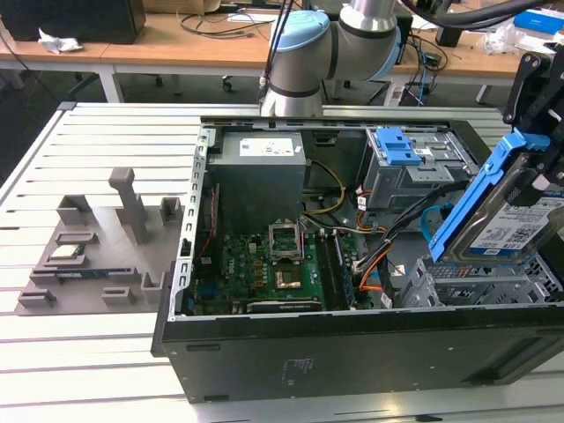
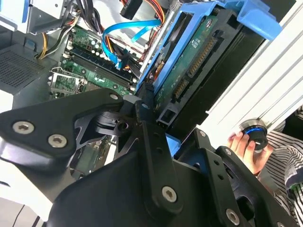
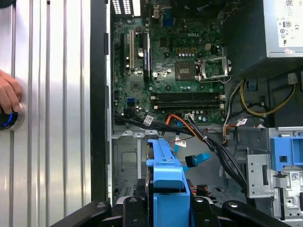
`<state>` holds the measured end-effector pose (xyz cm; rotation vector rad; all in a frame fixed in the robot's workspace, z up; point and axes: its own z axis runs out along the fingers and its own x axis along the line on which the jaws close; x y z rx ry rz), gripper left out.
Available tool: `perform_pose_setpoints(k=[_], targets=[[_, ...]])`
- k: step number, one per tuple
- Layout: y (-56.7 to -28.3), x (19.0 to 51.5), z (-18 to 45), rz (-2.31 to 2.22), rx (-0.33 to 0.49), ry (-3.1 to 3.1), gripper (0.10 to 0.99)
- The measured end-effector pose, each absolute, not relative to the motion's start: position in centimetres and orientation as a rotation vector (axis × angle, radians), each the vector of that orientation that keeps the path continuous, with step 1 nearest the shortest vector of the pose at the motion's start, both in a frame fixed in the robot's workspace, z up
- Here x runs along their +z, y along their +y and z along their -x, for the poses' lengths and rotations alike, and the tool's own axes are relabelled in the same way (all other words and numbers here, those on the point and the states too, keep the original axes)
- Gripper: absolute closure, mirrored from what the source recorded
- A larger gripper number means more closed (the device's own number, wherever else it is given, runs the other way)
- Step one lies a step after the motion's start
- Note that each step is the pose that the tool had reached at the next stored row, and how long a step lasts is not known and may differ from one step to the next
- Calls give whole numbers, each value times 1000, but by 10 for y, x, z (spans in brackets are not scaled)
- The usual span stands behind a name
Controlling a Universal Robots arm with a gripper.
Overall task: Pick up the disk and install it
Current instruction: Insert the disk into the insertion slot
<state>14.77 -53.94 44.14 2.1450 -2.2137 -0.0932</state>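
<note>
A: Where is the disk?

B: At the right edge of the exterior view, the disk (image 1: 515, 231) hangs tilted above the right end of the open computer case (image 1: 352, 352), label facing out, its blue carrier bracket (image 1: 483, 189) running up its side. In the second wrist view its underside (image 2: 191, 66), with a green board and connector row, sits in the upper middle of the frame.

A: And the hand?

B: The hand (image 1: 542, 176) is closed on the disk; its black fingers (image 2: 147, 127) clamp the bracket from both sides. In the first wrist view the bracket (image 3: 165, 184) stands at bottom centre between the black finger links.

A: What lies around it?

B: Below it is a grey perforated metal drive cage (image 1: 467, 282). Orange and blue cables (image 1: 374, 264) curl between the cage and the green motherboard (image 1: 273, 264). A blue latch (image 1: 397, 145) tops another bay near the upper right, beside the grey power supply (image 1: 260, 172).

A: Anything else?

B: The case rests on a ribbed aluminium desk (image 1: 88, 352). A grey moulded fixture (image 1: 97, 247) sits at the left. In the first wrist view a person's hand (image 3: 8, 97) rests on a blue-lit round knob (image 3: 10, 118) at the left edge.
</note>
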Motion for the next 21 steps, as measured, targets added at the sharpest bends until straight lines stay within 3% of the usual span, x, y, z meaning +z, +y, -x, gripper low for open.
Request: perform_pose_setpoints(k=[21], targets=[[-545,399,-142,-2138,-94,-2221,722]])
